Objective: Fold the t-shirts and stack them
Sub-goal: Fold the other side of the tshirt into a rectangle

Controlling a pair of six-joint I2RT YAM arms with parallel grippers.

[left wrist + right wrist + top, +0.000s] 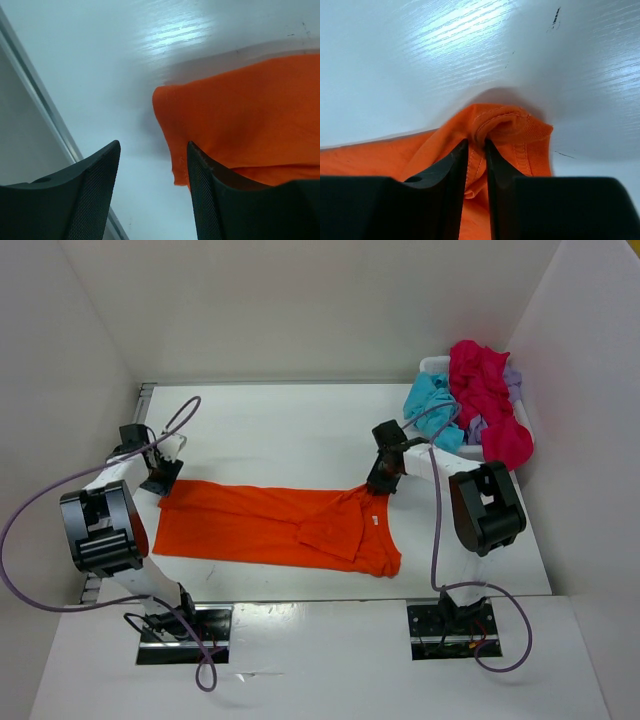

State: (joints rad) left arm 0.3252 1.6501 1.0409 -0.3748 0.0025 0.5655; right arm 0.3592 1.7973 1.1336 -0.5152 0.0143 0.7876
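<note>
Okay, your right claw (476, 146) pinches the orange t-shirt (250, 525); left claw (154, 147) gapes empty beside its corner. Grab that corner before folding.

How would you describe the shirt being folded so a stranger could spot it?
Start at the white table between the two arms. The orange t-shirt lies spread across its near half, one edge pinched in the right gripper. It is the only shirt outside the white basket in the far right corner, where the other t-shirts are heaped.
</note>
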